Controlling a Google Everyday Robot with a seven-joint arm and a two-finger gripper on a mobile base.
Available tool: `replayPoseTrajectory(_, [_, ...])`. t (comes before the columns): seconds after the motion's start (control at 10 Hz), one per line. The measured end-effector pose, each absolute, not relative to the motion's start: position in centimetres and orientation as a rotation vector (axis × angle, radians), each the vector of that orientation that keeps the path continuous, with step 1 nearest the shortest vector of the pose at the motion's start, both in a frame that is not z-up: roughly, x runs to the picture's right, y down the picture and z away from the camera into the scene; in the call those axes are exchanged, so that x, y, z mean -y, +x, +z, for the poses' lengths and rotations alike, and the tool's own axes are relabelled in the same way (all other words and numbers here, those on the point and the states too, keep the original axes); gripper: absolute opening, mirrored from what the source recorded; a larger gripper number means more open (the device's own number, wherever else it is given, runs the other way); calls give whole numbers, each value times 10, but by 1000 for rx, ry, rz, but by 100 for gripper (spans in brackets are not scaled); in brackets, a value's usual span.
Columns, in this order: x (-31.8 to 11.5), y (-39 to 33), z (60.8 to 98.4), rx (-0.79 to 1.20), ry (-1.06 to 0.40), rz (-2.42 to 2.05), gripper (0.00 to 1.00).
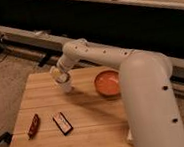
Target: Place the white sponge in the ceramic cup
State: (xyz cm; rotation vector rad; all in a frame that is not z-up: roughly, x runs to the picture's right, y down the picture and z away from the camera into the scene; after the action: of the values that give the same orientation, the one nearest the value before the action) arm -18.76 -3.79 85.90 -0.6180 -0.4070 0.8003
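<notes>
The gripper (pixel 58 73) is seen at the far left part of the wooden table (pixel 91 123), directly over the ceramic cup (pixel 65 85), which stands upright on the boards. A pale block, the white sponge (pixel 55 71), is seen at the gripper, just above the cup's rim; whether it is clamped or already resting in the cup cannot be told. To the right, apart from the cup, an orange bowl (pixel 108 82) is set. Nearer the front edge, a dark reddish bar (pixel 33 125) and a small dark packet (pixel 63 123) are laid flat, side by side.
</notes>
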Motion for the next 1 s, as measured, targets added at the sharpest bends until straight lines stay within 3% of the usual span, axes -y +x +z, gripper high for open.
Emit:
replayPoseTrajectory(0.5, [38, -179, 855, 417, -597, 822, 80])
replayPoseTrajectory(1.0, [55, -156, 828, 411, -546, 846, 80])
